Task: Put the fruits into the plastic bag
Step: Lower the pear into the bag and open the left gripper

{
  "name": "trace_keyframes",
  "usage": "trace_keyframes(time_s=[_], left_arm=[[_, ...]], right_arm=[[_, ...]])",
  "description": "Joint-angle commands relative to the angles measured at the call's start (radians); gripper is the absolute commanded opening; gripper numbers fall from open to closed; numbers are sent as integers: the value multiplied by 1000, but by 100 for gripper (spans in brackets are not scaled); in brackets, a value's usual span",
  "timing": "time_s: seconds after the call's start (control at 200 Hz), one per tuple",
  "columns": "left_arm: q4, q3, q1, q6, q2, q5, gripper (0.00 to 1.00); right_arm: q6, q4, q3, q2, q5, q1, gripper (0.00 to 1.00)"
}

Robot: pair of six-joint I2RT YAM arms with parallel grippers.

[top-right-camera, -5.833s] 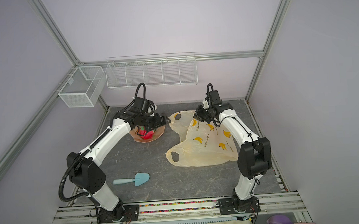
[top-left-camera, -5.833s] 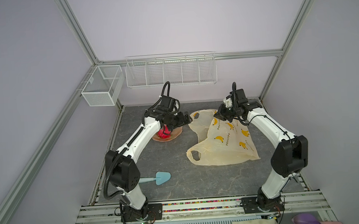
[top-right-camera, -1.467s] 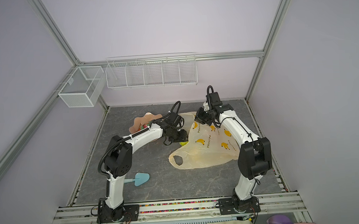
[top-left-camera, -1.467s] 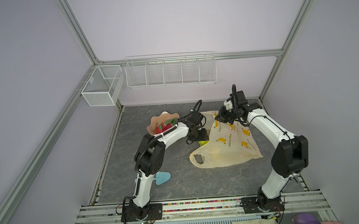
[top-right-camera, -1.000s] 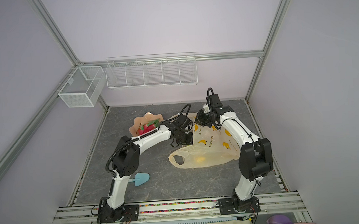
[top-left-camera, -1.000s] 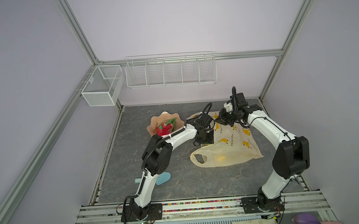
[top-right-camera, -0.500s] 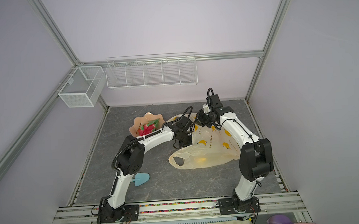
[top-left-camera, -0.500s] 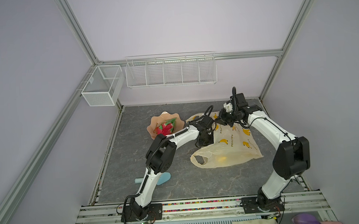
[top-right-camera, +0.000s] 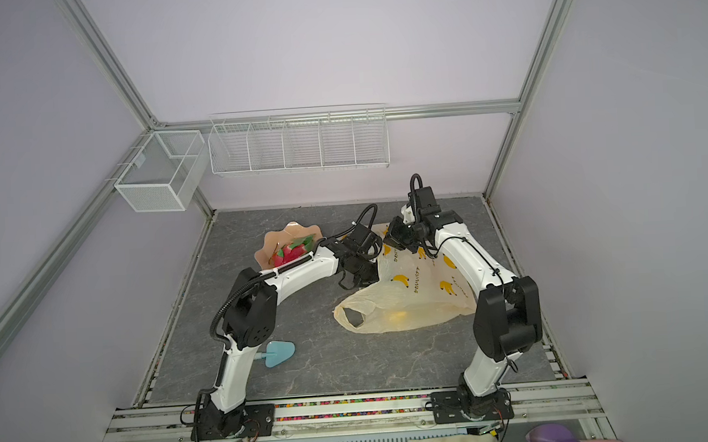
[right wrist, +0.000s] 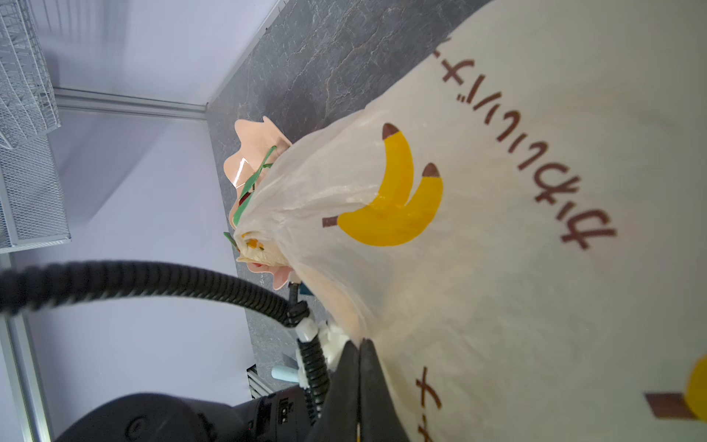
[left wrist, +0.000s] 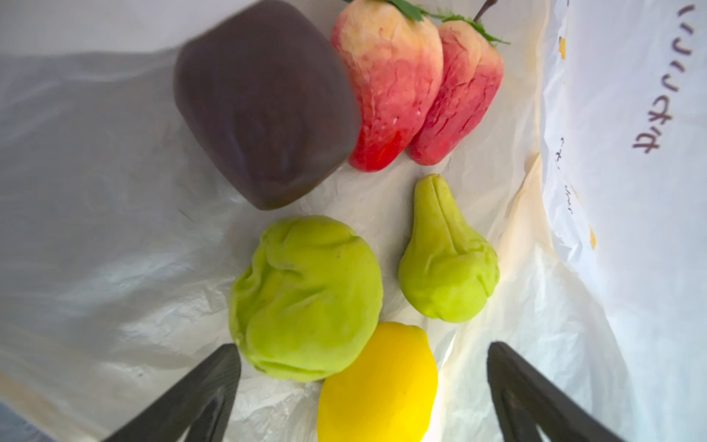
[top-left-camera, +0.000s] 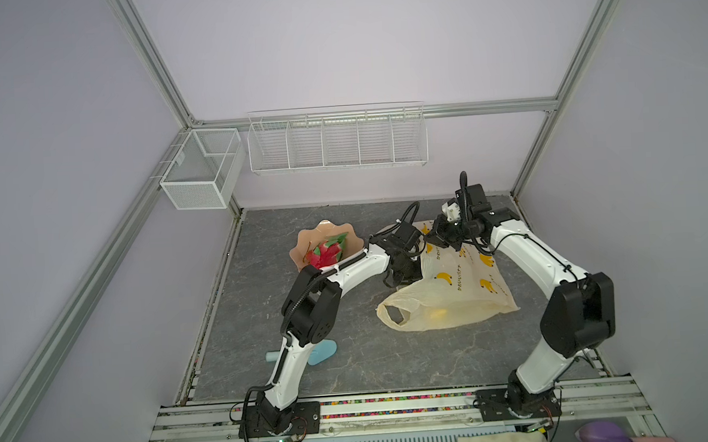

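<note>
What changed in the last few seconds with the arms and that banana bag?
The left gripper swung from the peach scalloped dish to the translucent cream banana-printed plastic bag, reached into its mouth and opened, dropping its fruit among the toy fruits inside. Unchanged: the right gripper stays shut on the bag's edge, and the red-pink dragon fruit stays in the dish.
</note>
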Motion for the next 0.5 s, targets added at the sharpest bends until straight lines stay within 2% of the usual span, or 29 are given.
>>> trace_keyframes(time_s=[0.0,0.135,0.355,0.5], left_arm=[[-5,29,7,-12,-29,55,100],[-15,39,8,-10,-22,77,100],[-156,101,10,69,-42,-86,100],[-166,102,18,79,-62,-119,100]], right_arm=[[0,7,-22,-39,-1,-7,7],[-10,-7,-26,-54,19,-12,7],[-26,-23,-33,-76,32,-25,7],[-27,-23,-38,-81,32,-30,7]])
